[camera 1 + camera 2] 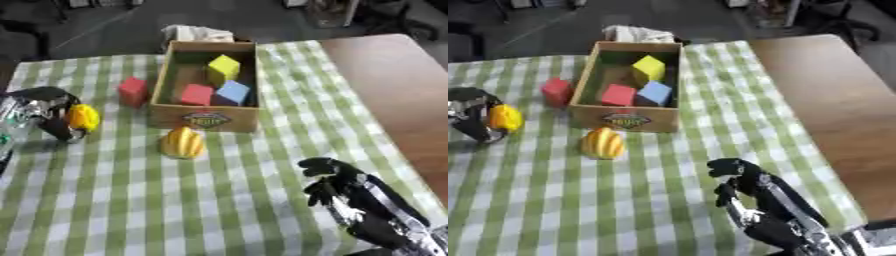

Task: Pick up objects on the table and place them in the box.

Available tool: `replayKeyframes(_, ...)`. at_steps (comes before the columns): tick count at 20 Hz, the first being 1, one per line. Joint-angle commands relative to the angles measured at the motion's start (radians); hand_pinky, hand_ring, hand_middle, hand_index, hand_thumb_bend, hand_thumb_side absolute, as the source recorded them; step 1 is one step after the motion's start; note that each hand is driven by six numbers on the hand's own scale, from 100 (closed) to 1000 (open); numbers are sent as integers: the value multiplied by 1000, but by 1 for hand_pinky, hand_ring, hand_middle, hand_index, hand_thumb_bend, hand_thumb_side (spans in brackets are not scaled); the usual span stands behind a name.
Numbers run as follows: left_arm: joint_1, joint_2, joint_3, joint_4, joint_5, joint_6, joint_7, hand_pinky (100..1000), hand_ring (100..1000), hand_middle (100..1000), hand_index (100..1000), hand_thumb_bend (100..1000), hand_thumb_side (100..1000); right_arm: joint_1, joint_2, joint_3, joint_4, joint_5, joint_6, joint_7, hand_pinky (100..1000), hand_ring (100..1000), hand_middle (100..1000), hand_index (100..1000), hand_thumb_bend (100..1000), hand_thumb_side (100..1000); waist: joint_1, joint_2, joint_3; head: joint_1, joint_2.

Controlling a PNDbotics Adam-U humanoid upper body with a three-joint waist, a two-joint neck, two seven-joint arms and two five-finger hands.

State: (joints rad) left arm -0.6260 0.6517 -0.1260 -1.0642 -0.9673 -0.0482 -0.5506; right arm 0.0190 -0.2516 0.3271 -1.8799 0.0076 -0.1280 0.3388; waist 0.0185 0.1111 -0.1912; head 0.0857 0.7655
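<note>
Left hand curls round a yellow rounded object at the table's left edge. Right hand, fingers curled, empty; its forearm shows fuller in right eye view. Cardboard box holds yellow, red, blue blocks.

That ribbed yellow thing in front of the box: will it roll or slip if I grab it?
The ribbed yellow object looks rounded and domed, so a side push may roll it. Its ridges might help the fingers grip. It sits apart from the box on the checked cloth, leaving room for approach.
</note>
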Motion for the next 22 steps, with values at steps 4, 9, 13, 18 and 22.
replayKeyframes(4,-62,71,-2,-204,104,-14,23,579,487,476,670,100,255,-1,-12,-3,-15,4,-1,-2,695,501,825,756,100,472,2,-13,2,-3,4)
replayKeyframes(9,-153,28,-66,-275,154,-38,12,584,494,484,679,100,255,-1,-12,1,-14,2,0,1,695,501,825,756,100,472,1,-16,-7,-1,4)
replayKeyframes(13,-226,-48,-129,-228,108,-62,-3,591,501,495,689,128,266,-2,-10,4,-14,0,1,3,694,501,824,756,100,473,-1,-16,-25,4,4)
replayKeyframes(18,-266,-142,-162,-158,26,-83,49,612,532,533,731,123,266,-5,-7,9,-15,-4,2,8,694,501,824,755,100,472,-7,-11,-41,12,4)
replayKeyframes(22,-272,-191,-160,-91,-42,-53,129,640,581,587,777,139,271,-8,-5,13,-17,-7,3,11,693,501,824,755,100,472,-11,-10,-49,18,4)
